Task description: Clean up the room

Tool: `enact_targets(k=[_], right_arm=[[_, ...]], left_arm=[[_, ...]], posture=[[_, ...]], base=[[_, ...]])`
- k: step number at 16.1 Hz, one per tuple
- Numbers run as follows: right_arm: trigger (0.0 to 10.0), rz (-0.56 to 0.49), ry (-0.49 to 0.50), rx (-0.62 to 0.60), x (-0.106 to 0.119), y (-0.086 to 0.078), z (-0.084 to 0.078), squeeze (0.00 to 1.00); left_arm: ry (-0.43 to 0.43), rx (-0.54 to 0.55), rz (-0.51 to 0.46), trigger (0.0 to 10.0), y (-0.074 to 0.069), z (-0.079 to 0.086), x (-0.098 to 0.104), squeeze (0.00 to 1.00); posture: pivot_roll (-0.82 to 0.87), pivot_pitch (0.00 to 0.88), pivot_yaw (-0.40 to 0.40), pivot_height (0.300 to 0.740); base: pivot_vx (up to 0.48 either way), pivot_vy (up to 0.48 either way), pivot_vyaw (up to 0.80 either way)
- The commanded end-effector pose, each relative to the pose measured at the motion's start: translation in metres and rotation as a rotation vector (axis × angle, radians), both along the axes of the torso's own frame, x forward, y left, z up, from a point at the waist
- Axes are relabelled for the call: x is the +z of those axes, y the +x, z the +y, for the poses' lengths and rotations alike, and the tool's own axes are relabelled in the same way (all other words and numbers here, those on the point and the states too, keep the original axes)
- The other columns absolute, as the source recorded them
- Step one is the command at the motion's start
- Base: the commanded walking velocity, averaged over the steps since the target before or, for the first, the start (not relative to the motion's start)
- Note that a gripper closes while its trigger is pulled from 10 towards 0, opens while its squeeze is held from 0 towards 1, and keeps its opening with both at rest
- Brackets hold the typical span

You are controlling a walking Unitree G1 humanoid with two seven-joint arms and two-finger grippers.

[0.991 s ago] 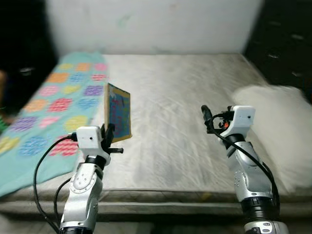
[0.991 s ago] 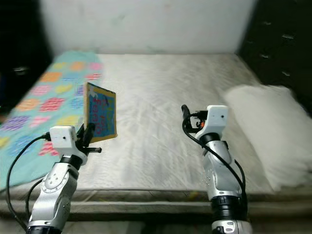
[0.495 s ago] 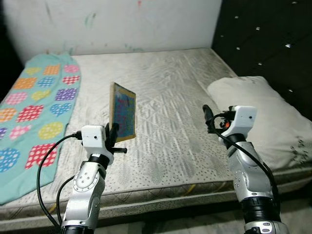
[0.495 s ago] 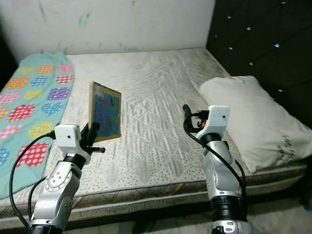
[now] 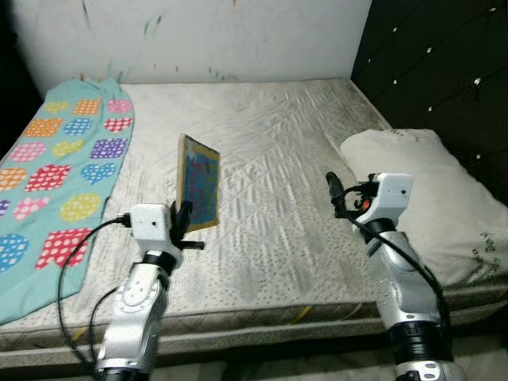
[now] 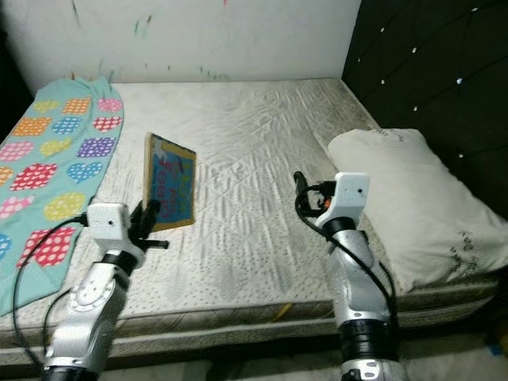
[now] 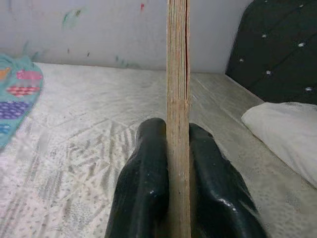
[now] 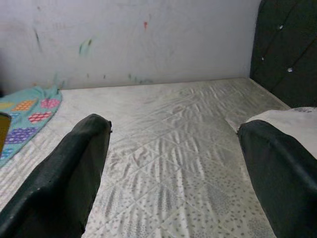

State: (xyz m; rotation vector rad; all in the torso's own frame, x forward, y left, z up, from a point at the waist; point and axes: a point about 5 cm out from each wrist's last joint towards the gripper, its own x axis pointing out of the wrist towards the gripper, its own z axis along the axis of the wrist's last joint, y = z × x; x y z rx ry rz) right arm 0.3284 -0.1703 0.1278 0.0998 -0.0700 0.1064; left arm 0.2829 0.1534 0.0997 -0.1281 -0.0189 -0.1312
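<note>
A thin children's book (image 5: 199, 182) with a colourful blue cover stands upright, held by its lower edge above the bare mattress (image 5: 262, 167). My left gripper (image 5: 179, 218) is shut on the book; in the left wrist view the book's edge (image 7: 177, 99) is pinched between both black fingers (image 7: 143, 188). My right gripper (image 5: 334, 190) hovers over the mattress to the right, open and holding nothing, its fingers (image 8: 64, 173) wide apart in the right wrist view.
A teal blanket (image 5: 55, 159) with coloured hearts lies along the left of the bed. A white pillow (image 5: 432, 190) rests at the right by the dark tufted headboard (image 5: 429, 63). A scuffed white wall (image 5: 198, 36) backs the bed.
The camera has swung right and risen, so the headboard and pillow came further into view. Both arms keep the same pose, and the book stays in the left gripper.
</note>
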Motion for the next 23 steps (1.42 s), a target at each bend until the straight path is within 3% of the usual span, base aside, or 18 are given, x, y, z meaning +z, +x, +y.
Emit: enact_targets(k=[1, 13, 23], right_arm=[[10.0, -0.006, -0.008, -0.014, 0.0024, 0.0013, -0.0055, 0.00], [10.0, -0.010, -0.007, -0.014, 0.0028, 0.0021, -0.0056, 0.00], [10.0, -0.009, -0.012, -0.009, 0.0026, 0.0018, -0.0058, 0.00]], left_arm=[[-0.004, -0.013, -0.049, 10.0, 0.0032, -0.0053, 0.0112, 0.00], [-0.003, -0.015, -0.050, 10.0, 0.0047, -0.0071, 0.0118, 0.00], [-0.047, -0.073, -0.106, 10.0, 0.0013, -0.0119, 0.0178, 0.00]], posture=[[-0.05, 0.000, 0.032, 0.740], [-0.05, 0.000, 0.033, 0.740], [-0.05, 0.000, 0.030, 0.740]], base=[[0.000, -0.375, 0.00], [0.000, -0.366, 0.00], [0.028, 0.000, 0.00]])
